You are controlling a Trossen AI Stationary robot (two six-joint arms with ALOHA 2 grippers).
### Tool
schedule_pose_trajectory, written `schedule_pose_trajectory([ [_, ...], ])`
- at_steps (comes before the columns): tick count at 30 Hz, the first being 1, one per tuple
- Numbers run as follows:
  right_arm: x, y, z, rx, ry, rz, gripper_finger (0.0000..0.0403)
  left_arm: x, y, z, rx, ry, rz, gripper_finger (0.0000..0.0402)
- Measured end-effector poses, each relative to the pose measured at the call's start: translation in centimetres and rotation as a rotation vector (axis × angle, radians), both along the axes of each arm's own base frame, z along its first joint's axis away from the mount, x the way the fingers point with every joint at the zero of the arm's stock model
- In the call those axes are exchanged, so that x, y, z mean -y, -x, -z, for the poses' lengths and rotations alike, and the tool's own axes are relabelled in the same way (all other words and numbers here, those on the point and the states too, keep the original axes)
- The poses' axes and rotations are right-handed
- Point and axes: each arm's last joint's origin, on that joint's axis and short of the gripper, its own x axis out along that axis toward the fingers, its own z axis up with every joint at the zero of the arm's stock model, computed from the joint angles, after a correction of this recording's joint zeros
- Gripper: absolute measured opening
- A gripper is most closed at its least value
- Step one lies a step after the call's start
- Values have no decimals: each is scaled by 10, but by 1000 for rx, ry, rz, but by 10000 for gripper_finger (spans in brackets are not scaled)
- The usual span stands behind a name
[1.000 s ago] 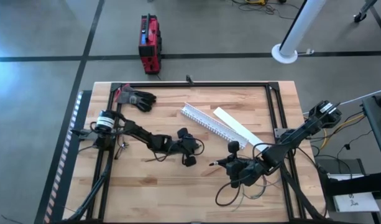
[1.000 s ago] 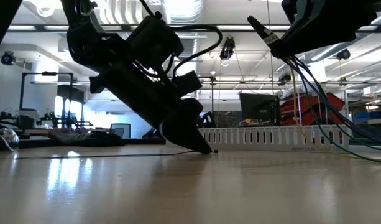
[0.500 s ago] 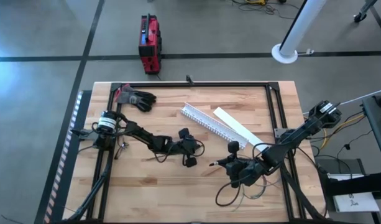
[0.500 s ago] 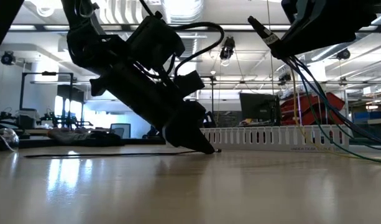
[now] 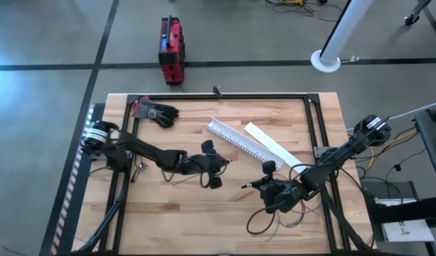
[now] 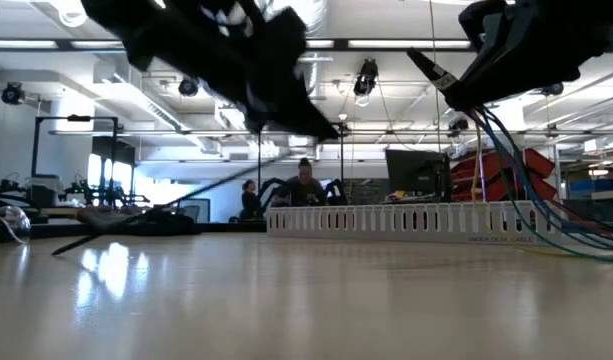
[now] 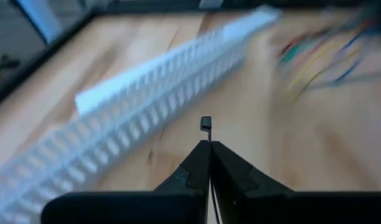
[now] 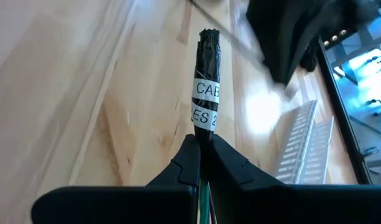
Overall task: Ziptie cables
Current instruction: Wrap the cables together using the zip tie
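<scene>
The cables are a bundle of thin coloured wires. Its black-taped end with a white label (image 8: 207,93) sticks out of my shut right gripper (image 8: 202,142), which is right of the table's middle (image 5: 255,186). The loose wires (image 5: 274,213) loop on the wood toward the near edge and hang below the gripper (image 6: 526,190). My left gripper (image 5: 222,163) is raised over the table's middle (image 6: 331,128) and is shut on a thin black zip tie (image 6: 186,200). My left gripper pinches the zip tie between its two fingertips just behind the small square head (image 7: 206,122), which pokes out past them. The fingers slant down toward the table's right. The strip slopes away below them, and its tail (image 6: 71,245) reaches the tabletop. My right gripper pinches the cable bundle between its two fingers just behind the labelled, taped end (image 8: 204,121). The fingers lie along the bundle and point toward the table's left. That end is clear of the table, while the wires trail back under the gripper and hang to the wood.
A white slotted channel (image 5: 237,141) and its flat lid (image 5: 271,146) lie slantwise beyond both grippers. A black glove (image 5: 157,112) sits at the far left. A dark frame (image 5: 225,95) runs along the far edge. People show in the room behind (image 6: 306,185).
My left gripper has risen off the tabletop, still shut on the zip tie. The tie lay flat on the wood; now its head end is lifted high and it slopes down to its tail, which stays low at the table.
</scene>
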Motion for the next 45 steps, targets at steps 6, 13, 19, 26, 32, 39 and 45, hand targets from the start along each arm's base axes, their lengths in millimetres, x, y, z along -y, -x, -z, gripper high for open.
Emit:
schedule_pose_trajectory([
  [6, 0, -3, 1, 63, -39, 2, 0, 8, 17, -45, 124, -1, 45, 0],
  [13, 7, -15, -3, 207, -87, 19, 0, 16, 49, -100, 292, -8, 106, 0],
  [19, 18, -20, -3, 371, -55, 56, 0, 35, 70, -123, 406, 37, 180, 0],
  [26, 17, -21, -6, 441, -84, -121, 0, 47, 65, -115, 451, 80, 152, 0],
  [32, 17, -20, -4, 424, -79, -133, 0, 43, 55, -88, 395, 107, 26, 0],
  [39, 19, -18, 2, 366, -80, -120, 0, 30, 60, -27, 306, 170, -77, 0],
  [45, 21, -18, 9, 315, -77, -106, 0, 21, 79, 31, 207, 151, -142, 0],
])
